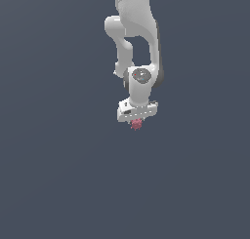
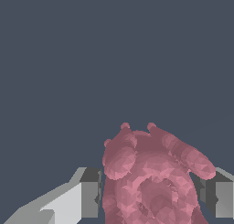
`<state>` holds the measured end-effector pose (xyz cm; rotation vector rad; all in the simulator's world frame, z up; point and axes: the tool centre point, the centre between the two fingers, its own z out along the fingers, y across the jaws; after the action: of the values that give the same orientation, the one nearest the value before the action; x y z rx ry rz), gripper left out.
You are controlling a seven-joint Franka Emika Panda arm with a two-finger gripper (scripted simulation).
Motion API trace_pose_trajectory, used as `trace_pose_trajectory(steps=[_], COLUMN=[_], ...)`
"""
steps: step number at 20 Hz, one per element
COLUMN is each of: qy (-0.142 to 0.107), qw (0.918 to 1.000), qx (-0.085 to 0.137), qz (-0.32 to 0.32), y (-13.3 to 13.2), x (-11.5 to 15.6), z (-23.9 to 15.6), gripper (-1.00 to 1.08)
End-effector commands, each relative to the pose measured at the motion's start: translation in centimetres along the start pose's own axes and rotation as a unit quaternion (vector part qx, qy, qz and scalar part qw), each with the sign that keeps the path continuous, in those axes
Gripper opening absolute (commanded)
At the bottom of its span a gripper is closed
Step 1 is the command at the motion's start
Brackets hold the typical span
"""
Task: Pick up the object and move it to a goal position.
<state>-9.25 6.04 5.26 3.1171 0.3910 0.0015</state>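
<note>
The white arm [image 1: 134, 33] comes down from the top of the exterior view, its thick upper link dropping straight, a rounded elbow bulging toward the exterior view's left, then the wrist with its dark round joint cap turned to face the camera. Below that the flat hand block sits a little tilted, its end toward the exterior view's right slightly higher, and the gripper [image 1: 136, 122] points straight down. Peeking out just under the hand is the object [image 1: 136, 124], a small red-pink bumpy lump, narrower than the hand above it. From the wrist view it nearly fills the space between the two fingers [image 2: 87, 195]: a knobbly pink mass [image 2: 151, 182] with rounded nubs along its far edge, one grey pad beside one flank and the other pad beside the opposite flank. The jaws stand partly closed with the lump between them, a gap showing on either side. Around it there is only flat, dark blue-grey ground [image 1: 58, 174], and I cannot tell whether the lump is resting on it or lifted clear.
</note>
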Motion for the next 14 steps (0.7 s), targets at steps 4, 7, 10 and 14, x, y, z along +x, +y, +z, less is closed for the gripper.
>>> trace_pose_trajectory(steps=[4, 7, 10, 14], qy=[0.0, 0.0, 0.001, 0.001], qw=[1.0, 1.0, 1.0, 1.0], qx=[0.0, 0.0, 0.0, 0.0], qz=[0.0, 0.0, 0.0, 0.0], y=[-0.01, -0.01, 0.0, -0.17], x=[-0.02, -0.02, 0.04, 0.06], z=[0.13, 0.13, -0.03, -0.65], gripper=[-1.0, -1.0, -1.0, -1.0])
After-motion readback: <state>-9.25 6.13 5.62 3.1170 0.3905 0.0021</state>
